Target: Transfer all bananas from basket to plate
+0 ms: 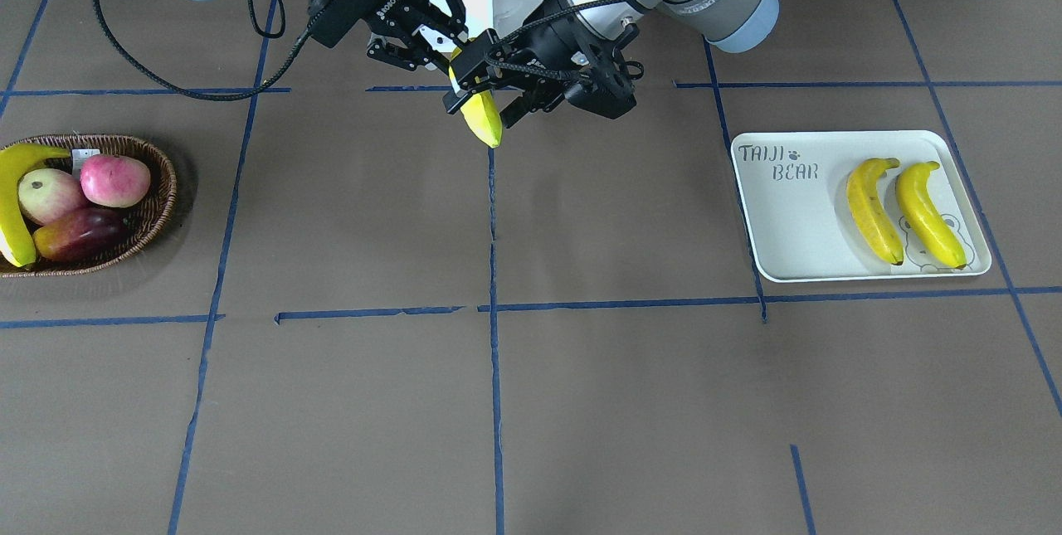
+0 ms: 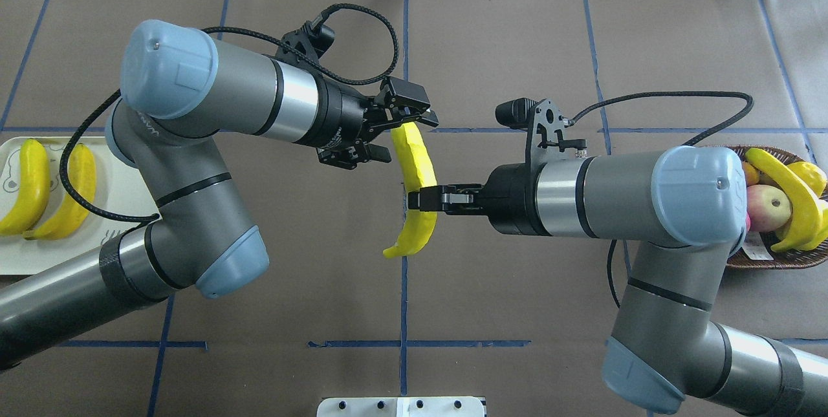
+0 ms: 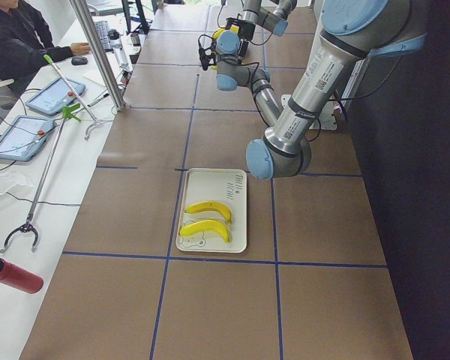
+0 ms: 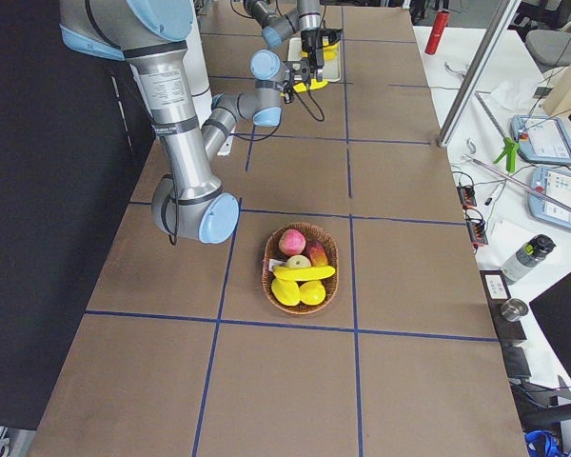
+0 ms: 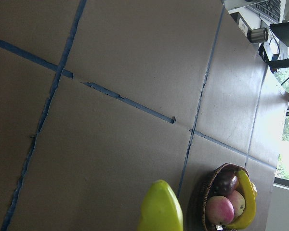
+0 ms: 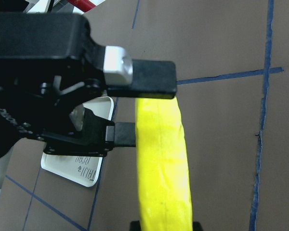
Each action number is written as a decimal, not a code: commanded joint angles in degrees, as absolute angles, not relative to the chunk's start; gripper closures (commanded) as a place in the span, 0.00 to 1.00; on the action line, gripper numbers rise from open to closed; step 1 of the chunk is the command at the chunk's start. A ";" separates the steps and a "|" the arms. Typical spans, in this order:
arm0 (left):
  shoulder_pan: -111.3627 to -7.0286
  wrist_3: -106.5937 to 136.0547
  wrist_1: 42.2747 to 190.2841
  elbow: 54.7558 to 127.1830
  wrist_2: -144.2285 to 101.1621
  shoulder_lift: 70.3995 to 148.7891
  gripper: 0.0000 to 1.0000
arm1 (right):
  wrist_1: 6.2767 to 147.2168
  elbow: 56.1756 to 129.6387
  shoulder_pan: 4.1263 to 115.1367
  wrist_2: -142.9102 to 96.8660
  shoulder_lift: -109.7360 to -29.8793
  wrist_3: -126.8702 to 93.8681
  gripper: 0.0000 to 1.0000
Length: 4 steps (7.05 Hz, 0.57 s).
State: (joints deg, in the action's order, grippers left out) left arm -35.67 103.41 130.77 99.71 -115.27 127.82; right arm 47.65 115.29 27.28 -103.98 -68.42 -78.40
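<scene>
One banana hangs over open table, right gripper clamped mid-length, left gripper straddling its end, grip unclear. Two bananas lie on the plate; a fourth banana sits in the basket.

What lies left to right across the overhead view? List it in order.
plate → left gripper → right gripper → basket

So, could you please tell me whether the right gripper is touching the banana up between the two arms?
Touching. In the overhead view the right gripper has its fingertips closed on the middle of the banana, with no gap showing.
</scene>
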 commanded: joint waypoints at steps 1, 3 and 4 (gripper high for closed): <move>-34.90 103.36 130.61 99.67 -115.05 127.71 0.64 | 47.64 115.40 27.25 -103.97 -68.38 -78.40 0.99; -34.45 103.45 130.43 99.93 -115.14 127.79 1.00 | 47.55 115.58 27.25 -104.06 -68.29 -78.83 0.61; -34.54 103.53 130.26 100.11 -115.14 127.71 1.00 | 47.55 115.58 27.33 -103.98 -68.20 -78.92 0.01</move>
